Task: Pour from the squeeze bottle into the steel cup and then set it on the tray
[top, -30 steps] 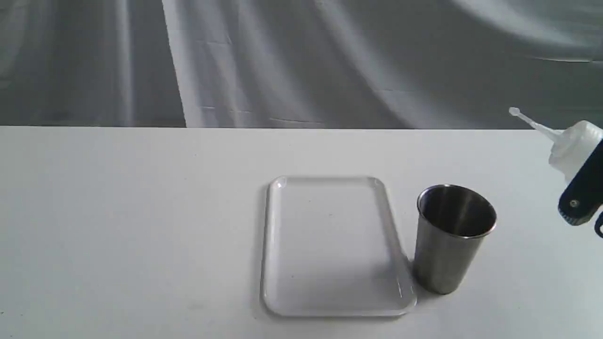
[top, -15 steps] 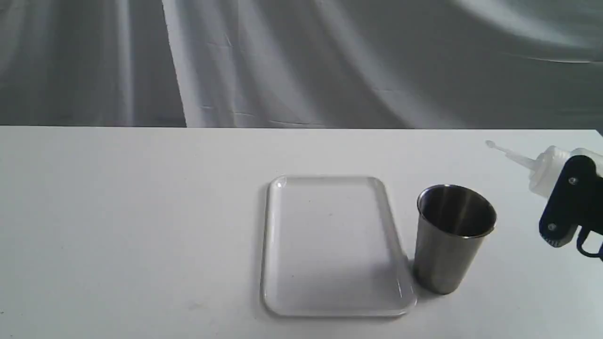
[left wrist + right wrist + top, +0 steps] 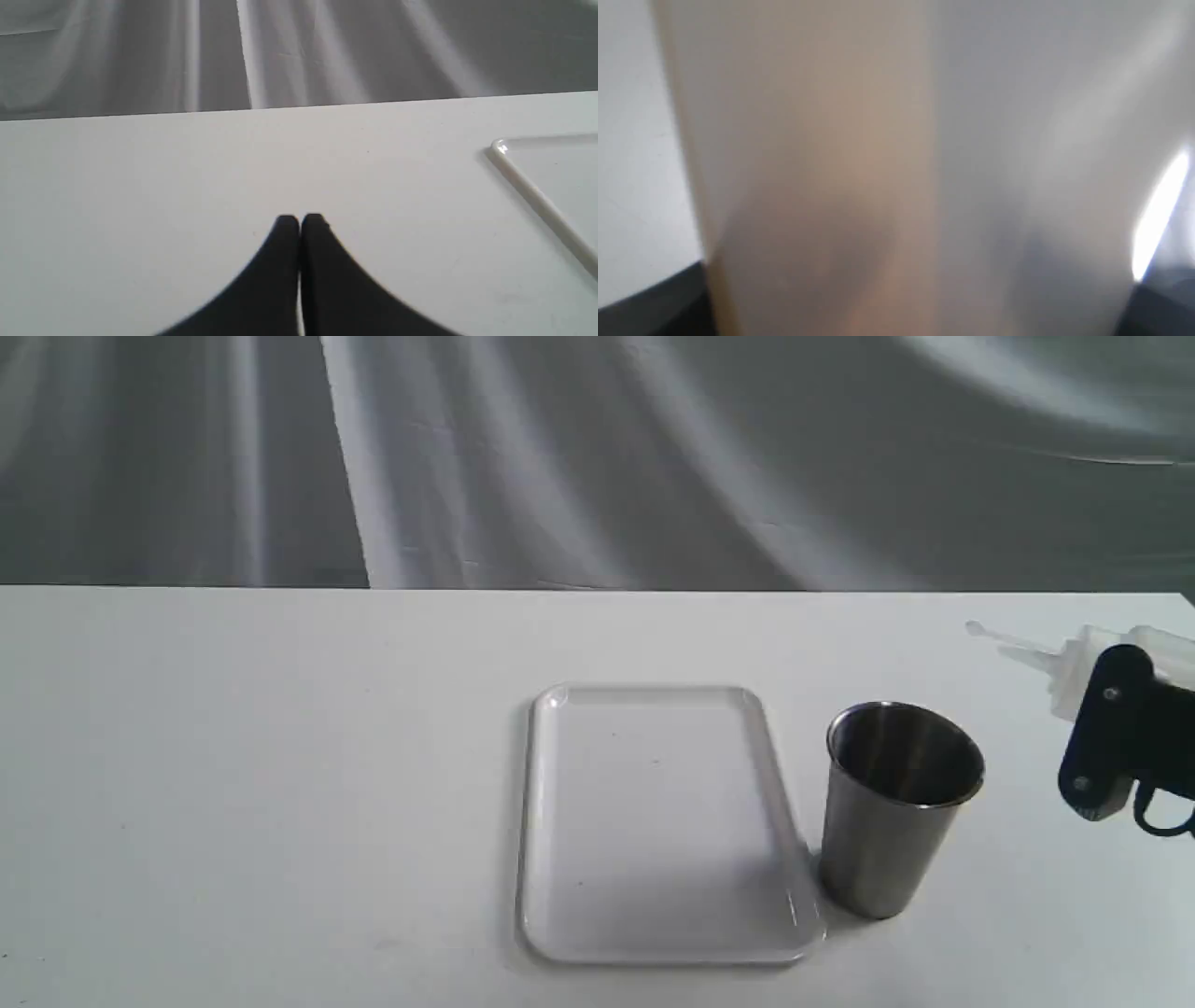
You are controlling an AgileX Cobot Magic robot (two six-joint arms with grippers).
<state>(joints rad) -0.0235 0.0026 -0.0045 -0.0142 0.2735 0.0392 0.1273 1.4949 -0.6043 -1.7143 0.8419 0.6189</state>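
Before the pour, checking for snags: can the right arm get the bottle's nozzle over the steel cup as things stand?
Probably yes. The right gripper holds the squeeze bottle tilted, nozzle toward the steel cup; only bare table lies between, and the tray sits on the cup's other side.

A white matte desk (image 3: 280, 756) spans the scene. Behind the desk's far edge hangs a grey fabric backdrop (image 3: 709, 457) with diagonal folds, palest above the desk's centre. Lighting is diffuse.

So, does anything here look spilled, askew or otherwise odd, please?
Nothing stands out. The squeeze bottle is tipped almost level in the right gripper, as pouring needs; the steel cup stands upright beside the tray, no spill visible.
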